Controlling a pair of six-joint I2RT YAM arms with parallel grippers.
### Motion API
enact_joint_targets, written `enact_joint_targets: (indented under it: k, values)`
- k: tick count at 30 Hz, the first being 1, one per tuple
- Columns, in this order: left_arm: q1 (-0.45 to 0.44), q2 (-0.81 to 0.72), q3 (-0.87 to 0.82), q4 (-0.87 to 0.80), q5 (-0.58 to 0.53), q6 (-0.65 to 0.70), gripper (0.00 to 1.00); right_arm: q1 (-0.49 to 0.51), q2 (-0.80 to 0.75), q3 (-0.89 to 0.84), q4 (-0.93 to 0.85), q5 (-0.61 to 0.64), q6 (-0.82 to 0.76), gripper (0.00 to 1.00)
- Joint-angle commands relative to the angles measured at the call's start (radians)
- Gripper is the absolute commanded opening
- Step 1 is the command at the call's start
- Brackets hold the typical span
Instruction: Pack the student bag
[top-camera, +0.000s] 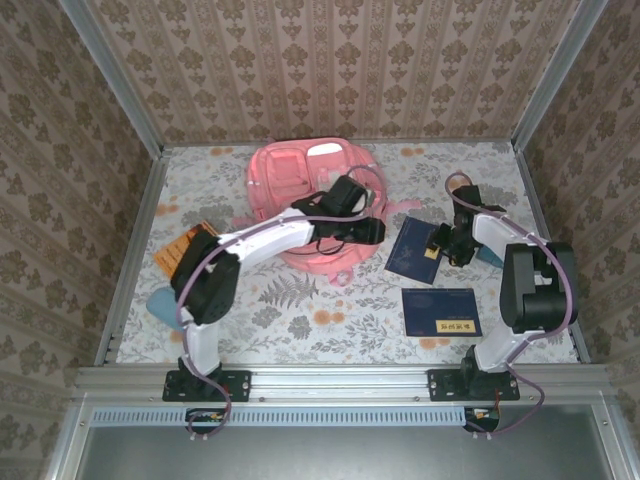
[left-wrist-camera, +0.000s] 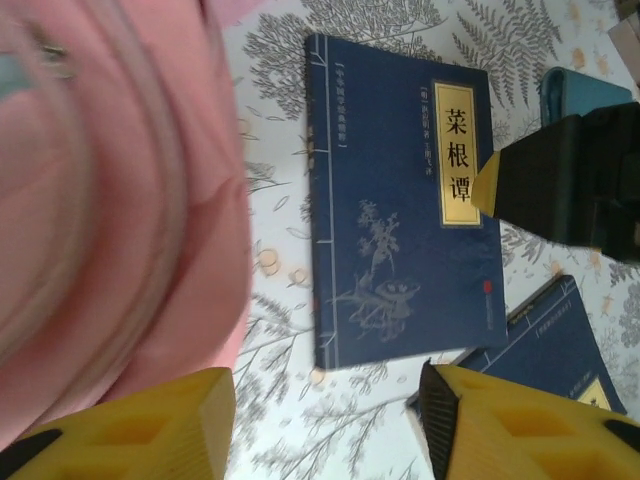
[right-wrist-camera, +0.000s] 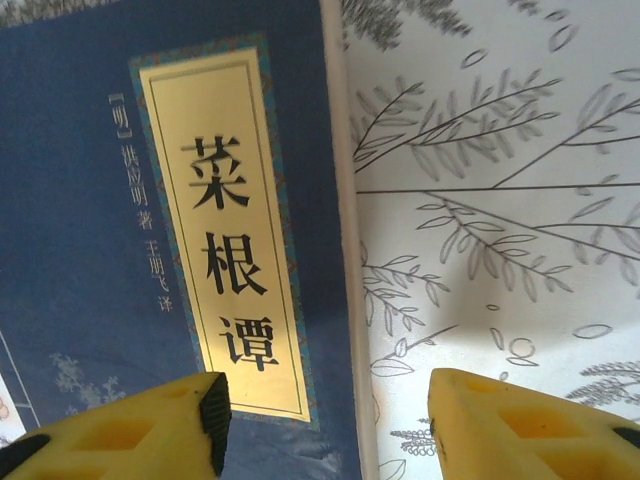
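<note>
Left gripper (left-wrist-camera: 328, 392): jaws apart and nothing between them. Its yellow fingers (left-wrist-camera: 130, 430) frame a patch of leaf-print tablecloth (left-wrist-camera: 300, 420). From above, this gripper (top-camera: 365, 230) sits at the right near edge of the student bag (top-camera: 305, 190). Pink fabric crowds the left side of the wrist view, just above the left finger; contact cannot be told.

Student bag — lies flat at the far middle of the table, with the left arm stretched across it.

Right gripper (right-wrist-camera: 325, 395): jaws apart, gripping nothing. They straddle the right edge of a dark-blue book (right-wrist-camera: 90, 200), one yellow finger (right-wrist-camera: 120, 435) over the cover by the gold title label and the other over bare cloth. Whether the pads touch the book cannot be told. From above, the gripper (top-camera: 437, 248) is at the right side of that book (top-camera: 412, 250), which lies just right of the bag. In the left wrist view a yellow tip of this gripper (left-wrist-camera: 570, 185) meets the book's (left-wrist-camera: 400, 200) edge beside the label.

Outward — a second dark-blue book (top-camera: 440, 312) lies flat, nearer than the first. A teal object (top-camera: 492, 256) sits just right of the right gripper. On the left side of the table are an orange item (top-camera: 185, 245) and, nearer, another teal piece (top-camera: 160, 300).
</note>
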Motion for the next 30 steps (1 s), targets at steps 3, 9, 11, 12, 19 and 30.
enact_joint_targets:
  k: [3,9,11,12,19,30]
  values:
    - [-0.047,0.164,0.168,-0.05,0.0,-0.02,0.47,-0.005,0.032,-0.012,0.01,-0.054,-0.027,0.52]
    - [-0.066,0.334,0.337,-0.097,-0.017,-0.046,0.29,-0.005,0.05,-0.023,0.016,-0.07,-0.028,0.47]
    - [-0.068,0.372,0.365,-0.117,-0.066,-0.063,0.28,-0.005,0.055,-0.026,0.019,-0.073,-0.024,0.46]
    - [-0.069,0.388,0.369,-0.124,-0.086,-0.072,0.28,-0.005,0.057,-0.03,0.021,-0.077,-0.021,0.46]
    - [-0.072,0.439,0.374,-0.129,-0.071,-0.084,0.26,-0.004,0.054,-0.036,0.027,-0.1,-0.019,0.42]
    - [-0.076,0.459,0.36,-0.143,-0.054,-0.074,0.15,0.006,-0.046,-0.022,0.013,-0.205,-0.015,0.25]
